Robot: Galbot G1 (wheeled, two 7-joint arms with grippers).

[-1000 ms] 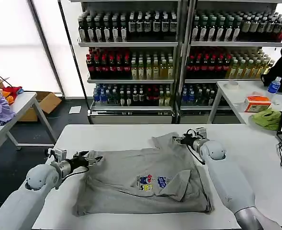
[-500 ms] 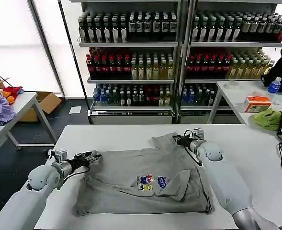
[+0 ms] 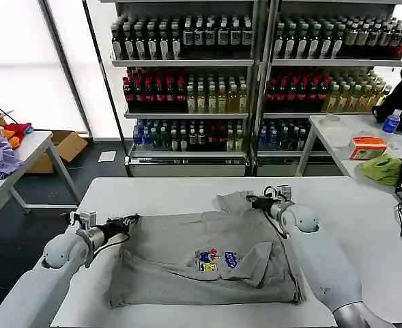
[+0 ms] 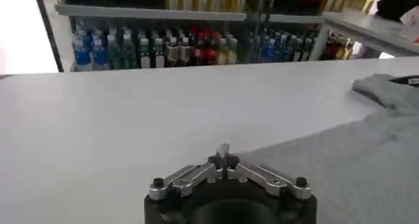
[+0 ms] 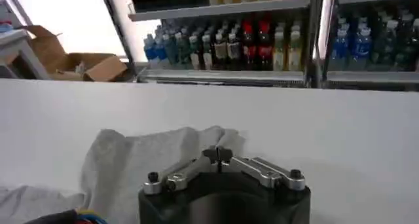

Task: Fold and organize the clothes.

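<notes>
Grey shirt [image 3: 207, 260] spread flat on white tabletop [image 3: 153, 191], long axis running between the two end effectors; left end effector [image 3: 128, 221] clenched at one far corner, right end effector [image 3: 254, 201] clenched at the other, equally near
</notes>
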